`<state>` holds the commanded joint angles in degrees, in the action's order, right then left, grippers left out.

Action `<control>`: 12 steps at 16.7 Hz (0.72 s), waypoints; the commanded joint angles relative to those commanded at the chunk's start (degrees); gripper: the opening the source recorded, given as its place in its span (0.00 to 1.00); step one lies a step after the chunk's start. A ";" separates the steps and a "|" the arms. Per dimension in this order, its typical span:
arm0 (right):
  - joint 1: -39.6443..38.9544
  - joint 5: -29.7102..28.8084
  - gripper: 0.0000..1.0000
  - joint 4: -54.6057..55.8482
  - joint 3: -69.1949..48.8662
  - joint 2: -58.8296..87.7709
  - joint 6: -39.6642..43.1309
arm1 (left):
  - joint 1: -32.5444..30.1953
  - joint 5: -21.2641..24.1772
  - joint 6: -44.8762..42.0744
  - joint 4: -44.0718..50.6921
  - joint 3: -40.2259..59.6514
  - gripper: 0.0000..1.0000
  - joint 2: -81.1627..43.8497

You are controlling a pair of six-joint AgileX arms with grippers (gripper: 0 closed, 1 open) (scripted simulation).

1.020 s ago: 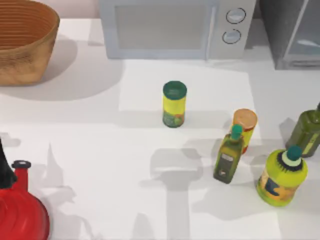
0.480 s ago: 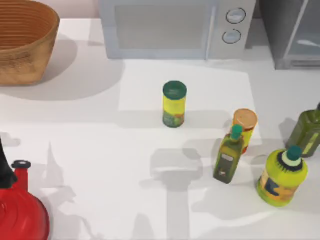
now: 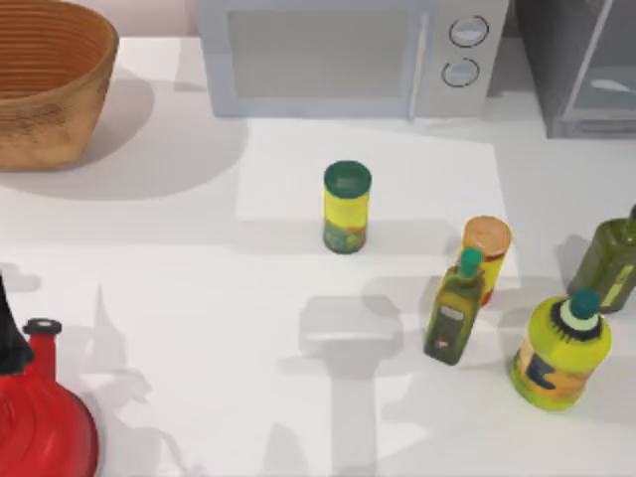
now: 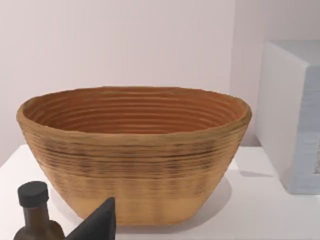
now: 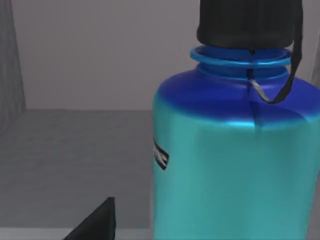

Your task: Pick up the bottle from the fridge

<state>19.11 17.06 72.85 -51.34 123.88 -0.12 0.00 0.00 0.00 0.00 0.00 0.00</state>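
The bottle (image 5: pixel 235 155) is bright blue with a black rounded cap and a thin black strap. It stands upright, very close in the right wrist view, on the grey floor of the fridge (image 5: pixel 70 155), with grey walls around it. A dark piece of my right gripper (image 5: pixel 95 222) shows just beside the bottle's base, apart from it. In the top view the fridge (image 3: pixel 581 70) is the dark grey box with a pale glass panel at the back right corner. A dark piece of my left gripper (image 4: pixel 97 222) shows in the left wrist view, facing the wicker basket.
A light grey microwave (image 3: pixel 348 55) stands at the back, and a wicker basket (image 3: pixel 45 84) at the back left. A green-lidded yellow can (image 3: pixel 346 209) stands mid-table. An orange-lidded can (image 3: pixel 487 248), two olive bottles (image 3: pixel 455 308) (image 3: pixel 608 258) and a squat yellow-green bottle (image 3: pixel 559 350) crowd the right. A red vessel (image 3: pixel 40 417) sits front left.
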 joint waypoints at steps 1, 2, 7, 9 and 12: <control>-0.25 -0.21 1.00 -0.71 -1.38 0.82 0.01 | 0.00 0.00 0.00 0.00 0.00 1.00 0.00; -0.55 -0.49 1.00 -1.65 -3.33 1.84 0.03 | 0.00 0.00 0.00 0.00 0.00 1.00 0.00; -2.25 -2.28 1.00 -7.25 -14.13 6.58 0.08 | 0.00 0.00 0.00 0.00 0.00 1.00 0.00; -2.46 -2.50 1.00 -7.92 -15.01 7.01 0.10 | 0.00 0.00 0.00 0.00 0.00 1.00 0.00; -2.46 -2.50 1.00 -7.92 -15.01 7.01 0.10 | 0.00 0.00 0.00 0.00 0.00 1.00 0.00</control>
<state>16.65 14.56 64.93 -66.34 130.90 -0.02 0.00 0.00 0.00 0.00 0.00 0.00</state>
